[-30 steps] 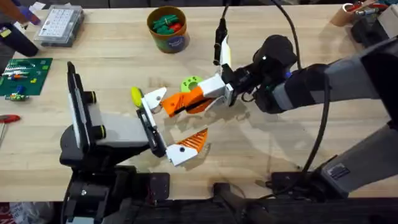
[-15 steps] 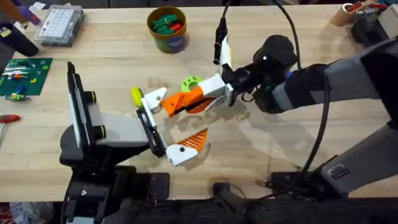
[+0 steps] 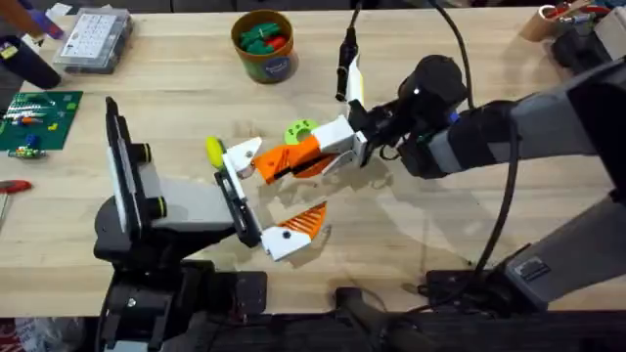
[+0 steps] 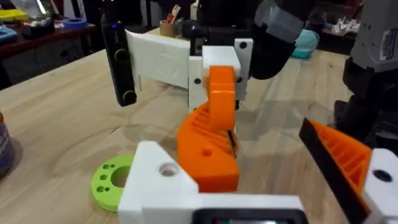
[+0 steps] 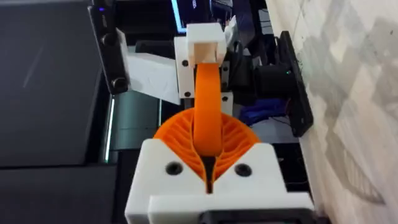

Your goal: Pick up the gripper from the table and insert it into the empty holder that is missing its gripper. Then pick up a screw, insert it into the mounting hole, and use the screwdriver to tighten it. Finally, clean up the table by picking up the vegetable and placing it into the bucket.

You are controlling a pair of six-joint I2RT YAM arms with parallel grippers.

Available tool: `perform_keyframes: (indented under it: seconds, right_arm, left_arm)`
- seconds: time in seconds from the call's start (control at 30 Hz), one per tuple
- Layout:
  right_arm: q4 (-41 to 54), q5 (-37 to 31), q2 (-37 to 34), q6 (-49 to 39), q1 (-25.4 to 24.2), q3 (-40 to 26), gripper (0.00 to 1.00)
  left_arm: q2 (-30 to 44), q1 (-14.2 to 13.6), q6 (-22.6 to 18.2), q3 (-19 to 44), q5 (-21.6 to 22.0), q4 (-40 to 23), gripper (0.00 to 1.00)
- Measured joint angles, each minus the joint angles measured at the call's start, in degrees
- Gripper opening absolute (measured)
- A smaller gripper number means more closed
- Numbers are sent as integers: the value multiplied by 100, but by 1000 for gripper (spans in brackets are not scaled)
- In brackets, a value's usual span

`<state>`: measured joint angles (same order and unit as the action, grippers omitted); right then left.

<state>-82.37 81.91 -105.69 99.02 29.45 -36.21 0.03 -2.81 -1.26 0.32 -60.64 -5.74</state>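
Pale wooden surface (image 3: 440,59) runs across the whole overhead frame, cluttered along its upper edge. Near the centre, the right hand (image 3: 279,166) is clamped on the gripper (image 3: 245,154), the smooth orange finger, and holds it against the holder (image 3: 233,191), the left hand's white bracket that lacks its orange finger. The right wrist view shows the orange pads pinched together around the orange finger, the left hand's white block beyond it.

The left hand (image 4: 261,186) has its fingers apart with nothing gripped between them; a green disc (image 3: 299,130) lies just beside the action.

Worry here is alignment. The piece is gripped by its slick wedge, so I'd guess a sideways nudge against the bracket could twist it in the pads or pop it out. If it meets the slot crooked it may jam half-seated, and then the screw hole won't line up. Whether it is actually seated yet, I cannot tell.

The bucket (image 3: 264,44) sits upper centre, well apart, with green and red bits inside.
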Motion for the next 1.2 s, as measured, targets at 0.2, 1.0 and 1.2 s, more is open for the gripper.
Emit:
perform_keyframes:
  seconds: [0.2, 1.0, 1.2]
  right_arm:
    - [-186, -24, -2, 0, 0, 4, 15]
    - [-85, -414, 0, -2, 164, 4, 15]
    - [-29, -497, 0, -72, 213, 4, 15]
  left_arm:
    - [-2, 0, -2, 0, -2, 0, 986]
    - [-2, 7, -2, 0, 42, 9, 987]
    - [0, 7, -2, 0, 52, 11, 987]
